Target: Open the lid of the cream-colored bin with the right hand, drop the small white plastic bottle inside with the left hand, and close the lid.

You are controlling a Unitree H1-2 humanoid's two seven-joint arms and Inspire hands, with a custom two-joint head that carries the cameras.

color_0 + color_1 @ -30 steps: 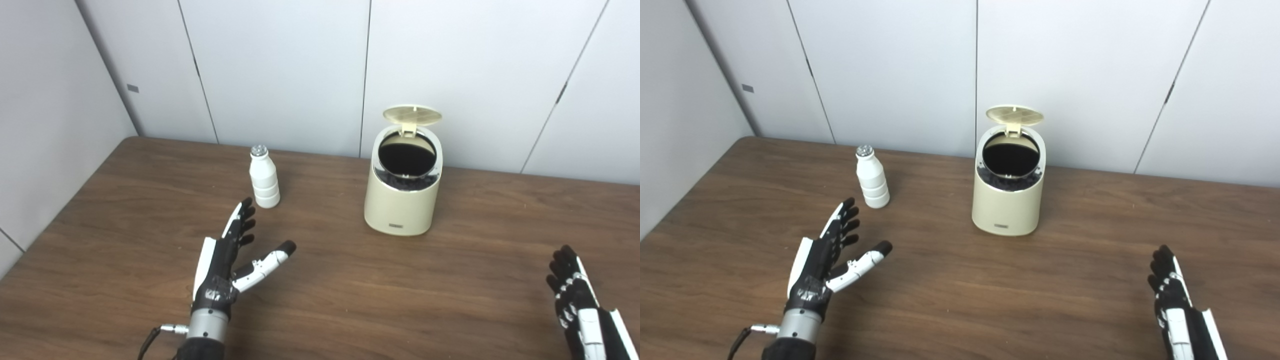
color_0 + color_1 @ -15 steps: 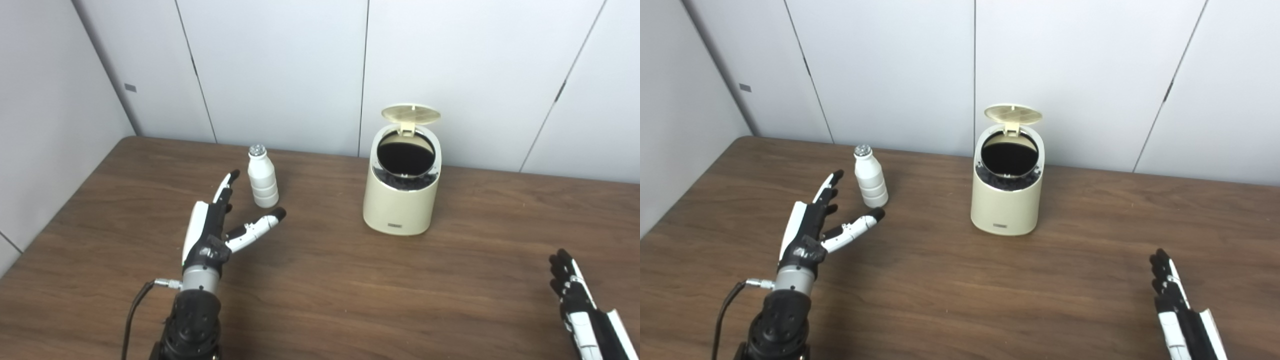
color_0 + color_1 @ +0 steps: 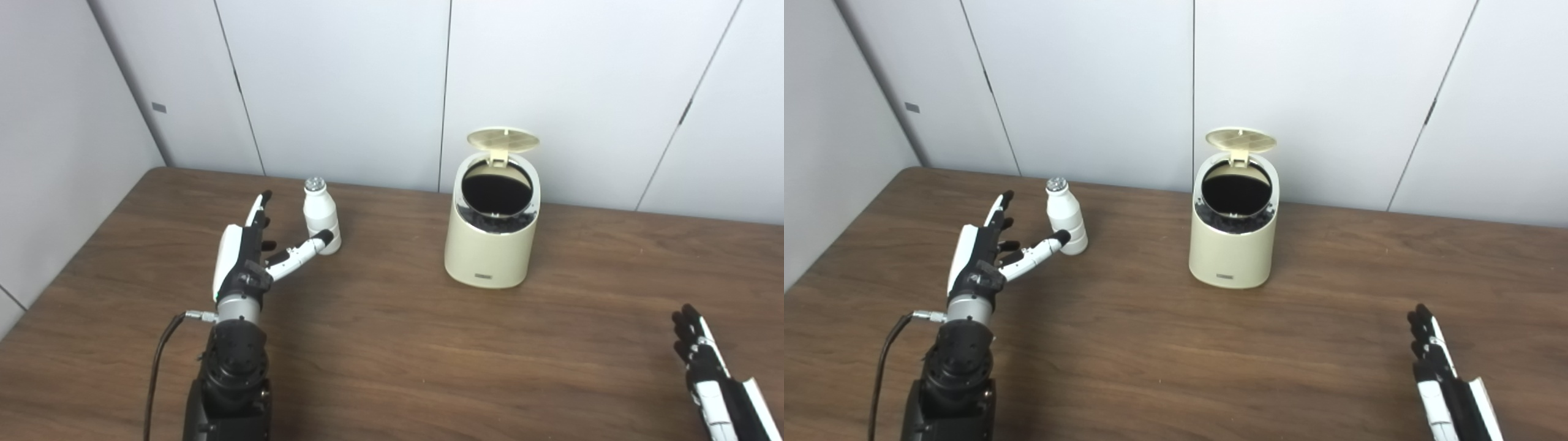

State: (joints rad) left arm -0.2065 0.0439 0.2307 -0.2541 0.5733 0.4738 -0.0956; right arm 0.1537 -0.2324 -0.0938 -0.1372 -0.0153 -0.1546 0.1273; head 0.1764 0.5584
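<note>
We are holding our left robot hand point(image 3: 245, 257) spread wide and empty, thumb tip just at the base of the small white bottle point(image 3: 322, 215), which is standing upright just ahead and to the right, left of the open-lidded cream bin point(image 3: 493, 236), while our right robot hand point(image 3: 710, 373) is waiting well apart, fingers extended.

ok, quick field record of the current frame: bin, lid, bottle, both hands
bin: cream bin, upright on the table
lid: lid up, opening exposed
bottle: white bottle, upright, left of the bin, apart from it
left hand: left hand open beside the bottle, thumb tip at its base, no grasp yet
right hand: right hand open, low at the right edge, holding nothing
</note>
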